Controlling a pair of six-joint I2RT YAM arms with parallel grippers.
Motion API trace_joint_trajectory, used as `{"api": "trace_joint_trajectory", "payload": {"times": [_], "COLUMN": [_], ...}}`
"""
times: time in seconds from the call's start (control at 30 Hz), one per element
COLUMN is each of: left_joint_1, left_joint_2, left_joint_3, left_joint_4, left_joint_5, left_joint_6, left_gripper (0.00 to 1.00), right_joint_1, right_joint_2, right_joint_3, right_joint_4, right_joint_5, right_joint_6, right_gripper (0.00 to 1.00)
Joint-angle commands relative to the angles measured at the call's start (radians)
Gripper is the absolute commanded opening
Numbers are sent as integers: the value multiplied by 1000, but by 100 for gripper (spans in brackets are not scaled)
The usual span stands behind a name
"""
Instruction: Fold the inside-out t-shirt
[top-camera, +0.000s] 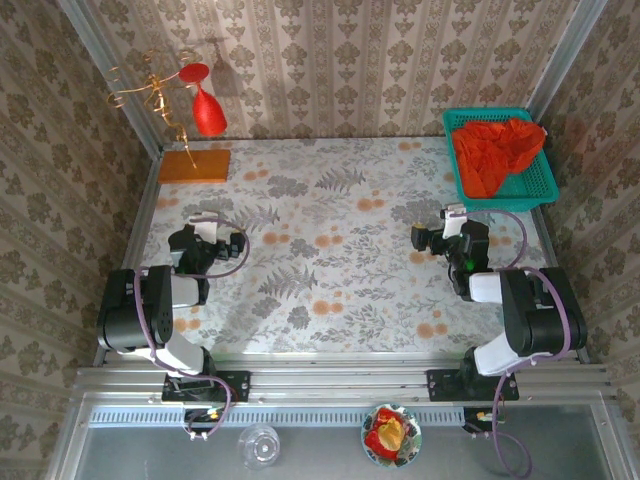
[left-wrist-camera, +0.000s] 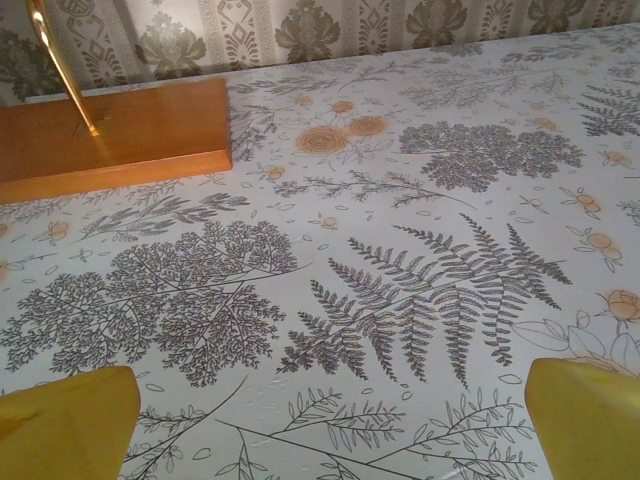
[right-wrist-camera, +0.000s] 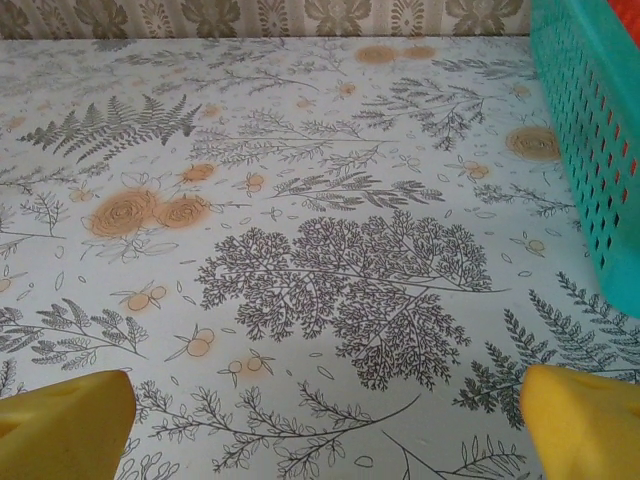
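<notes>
With the arm bases at six o'clock, the left fingers (left-wrist-camera: 66, 426) sit near nine o'clock on the flower-printed worktop (top-camera: 340, 270) and the right fingers (right-wrist-camera: 62, 426) near three. Both yellow pairs stand wide apart, with nothing between them. Farther off, at ten o'clock, a flat orange-brown board (top-camera: 195, 166) lies by the back wall. A gold wire stand on it carries an upturned red wine glass (top-camera: 208, 114). At two o'clock a teal basket (top-camera: 503, 198) holds the inside-out t-shirt (top-camera: 497, 150), crumpled in a heap.

No text, label, brand, number or sign can be read anywhere.
</notes>
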Motion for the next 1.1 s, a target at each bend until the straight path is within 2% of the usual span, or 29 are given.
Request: {"api": "trace_joint_trajectory", "payload": {"times": [0.0,0.2,0.4,0.57,0.67,0.83,1.07], "left_joint_1": [-10,-54,-101,-105,-101,-93,-12], "left_joint_2": [-43,-183,-397,-522,-578,-607,-603], "left_joint_3": [-10,7,91,194,266,395,486], "left_joint_4": [-3,-153,-483,-800,-995,-1263,-1462], "left_joint_5": [-48,-163,-316,-302,-316,-211,-3], "left_joint_6": [12,25,-67,-186,-273,-320,-319], "left_gripper": [100,100,100,100,100,100,100], "right_joint_1": [4,4,4,1,-10,-78,-173], "right_joint_2": [-51,-156,-258,-267,-247,-130,100], "right_joint_3": [51,125,241,393,473,679,928], "right_joint_4": [-94,-307,-579,-808,-887,-1061,-1198], "right_joint_5": [20,53,139,216,231,213,190], "right_joint_6": [-7,6,99,177,209,289,325], "right_gripper": [100,100,100,100,100,96,93]}}
